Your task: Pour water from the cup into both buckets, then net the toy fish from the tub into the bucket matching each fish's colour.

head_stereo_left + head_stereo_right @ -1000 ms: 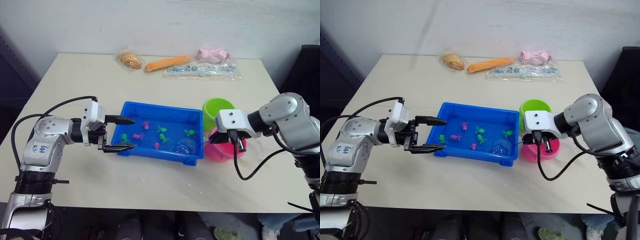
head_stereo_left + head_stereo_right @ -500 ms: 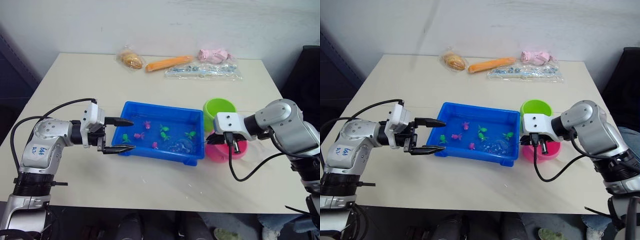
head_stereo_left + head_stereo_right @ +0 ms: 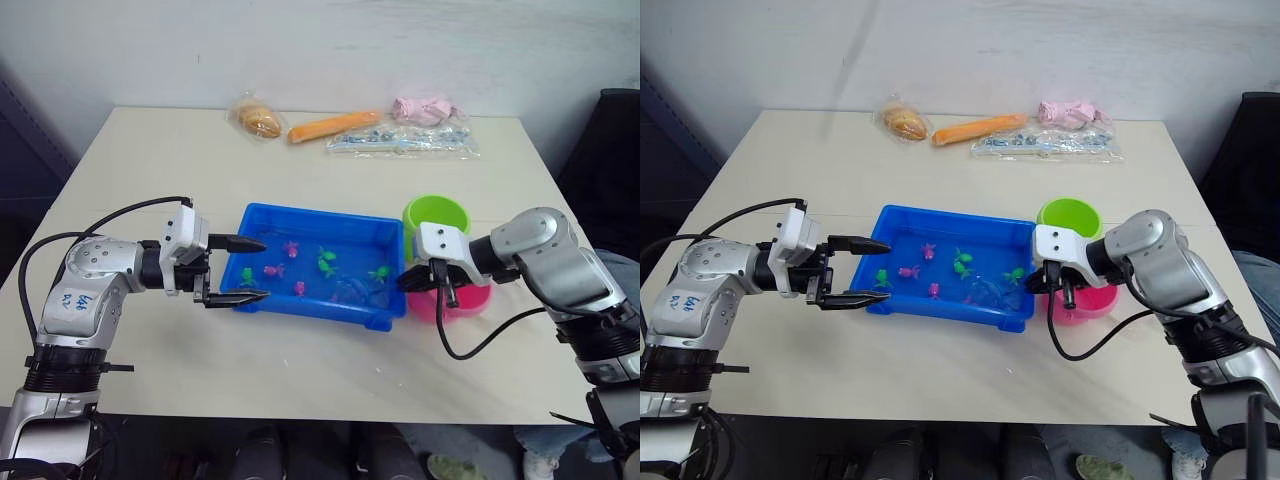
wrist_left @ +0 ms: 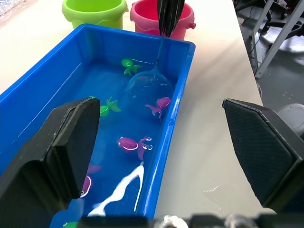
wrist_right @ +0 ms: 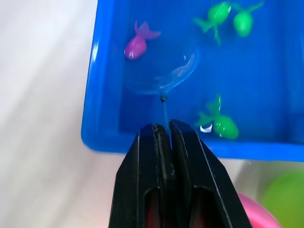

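The blue tub (image 3: 310, 308) holds water and several toy fish, among them a pink fish (image 3: 272, 270) and a green fish (image 3: 325, 262). My right gripper (image 3: 411, 281) is at the tub's right end, shut on the net's thin black handle. The net hoop (image 5: 164, 76) lies in the water near a pink fish (image 5: 137, 45) and a green fish (image 5: 221, 124). The green bucket (image 3: 435, 218) and pink bucket (image 3: 468, 302) stand right of the tub. My left gripper (image 3: 266, 268) is open at the tub's left end, one finger over the rim. The cup is out of view.
Along the table's far edge lie a bagged bread roll (image 3: 260, 120), an orange carrot-like item (image 3: 335, 125), a pink toy (image 3: 425, 108) and a clear plastic bag (image 3: 400, 140). A black chair (image 3: 610, 150) stands beyond the right edge. Bare tabletop (image 3: 300, 370) spans the front.
My right gripper has moved left, up to the tub's right end, pushing the net hoop leftwards through the water. The left gripper has stayed put and open.
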You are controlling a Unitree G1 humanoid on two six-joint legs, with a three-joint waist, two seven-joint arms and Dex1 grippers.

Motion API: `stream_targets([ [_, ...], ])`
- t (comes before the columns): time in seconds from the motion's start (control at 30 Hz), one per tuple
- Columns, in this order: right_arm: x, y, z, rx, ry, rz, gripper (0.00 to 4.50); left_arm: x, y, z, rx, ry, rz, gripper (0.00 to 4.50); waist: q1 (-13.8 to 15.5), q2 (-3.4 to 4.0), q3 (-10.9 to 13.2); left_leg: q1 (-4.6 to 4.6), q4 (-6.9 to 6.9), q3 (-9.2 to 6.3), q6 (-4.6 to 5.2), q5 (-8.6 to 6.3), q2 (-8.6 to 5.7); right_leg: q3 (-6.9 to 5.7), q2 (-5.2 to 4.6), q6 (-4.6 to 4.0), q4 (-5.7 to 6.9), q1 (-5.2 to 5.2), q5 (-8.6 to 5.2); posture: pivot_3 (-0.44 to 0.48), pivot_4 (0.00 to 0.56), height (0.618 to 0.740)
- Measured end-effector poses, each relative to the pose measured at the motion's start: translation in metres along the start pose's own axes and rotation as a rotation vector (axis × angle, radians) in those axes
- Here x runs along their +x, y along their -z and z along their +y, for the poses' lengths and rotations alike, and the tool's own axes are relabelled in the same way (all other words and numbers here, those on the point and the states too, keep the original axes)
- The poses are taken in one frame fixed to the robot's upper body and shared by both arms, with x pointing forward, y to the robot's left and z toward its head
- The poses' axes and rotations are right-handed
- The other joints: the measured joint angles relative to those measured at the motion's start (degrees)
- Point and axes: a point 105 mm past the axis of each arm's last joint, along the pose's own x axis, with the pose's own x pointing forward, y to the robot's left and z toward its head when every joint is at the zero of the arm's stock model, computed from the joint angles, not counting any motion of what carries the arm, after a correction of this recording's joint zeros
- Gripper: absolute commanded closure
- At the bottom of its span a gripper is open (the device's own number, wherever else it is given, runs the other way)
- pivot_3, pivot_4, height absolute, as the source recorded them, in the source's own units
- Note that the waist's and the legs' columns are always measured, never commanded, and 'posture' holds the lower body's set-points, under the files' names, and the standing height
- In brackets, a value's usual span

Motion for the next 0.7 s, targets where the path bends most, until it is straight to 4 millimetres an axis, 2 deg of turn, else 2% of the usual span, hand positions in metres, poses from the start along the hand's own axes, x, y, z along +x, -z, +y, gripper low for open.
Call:
stream_targets([
  [0.13,-0.004,-0.004,-0.002,0.043,0.003,-0.040,4.50,-0.001,0.002,0.000,-0.004,-0.004,0.006,0.05,0.0,0.00,0.0,0.00,0.00,0.00,0.00,0.00,0.00,0.00,0.00,0.00,-0.01,0.00,0.00,0.000,0.150,0.740],
  [0.47,-0.011,0.005,-0.006,0.176,0.006,-0.113,4.50,-0.002,0.002,0.001,-0.004,-0.011,0.009,0.05,0.0,0.00,0.0,-0.01,-0.01,0.01,0.00,0.00,0.00,0.00,0.00,0.00,-0.02,0.00,0.00,0.000,0.150,0.740],
  [0.7,-0.042,-0.010,-0.010,0.159,0.054,-0.221,4.50,-0.003,0.001,0.000,0.013,-0.004,0.005,0.05,0.1,0.00,0.0,-0.01,-0.02,0.01,0.00,0.00,0.04,0.00,-0.01,0.00,-0.03,-0.01,0.00,0.000,0.150,0.740],
])
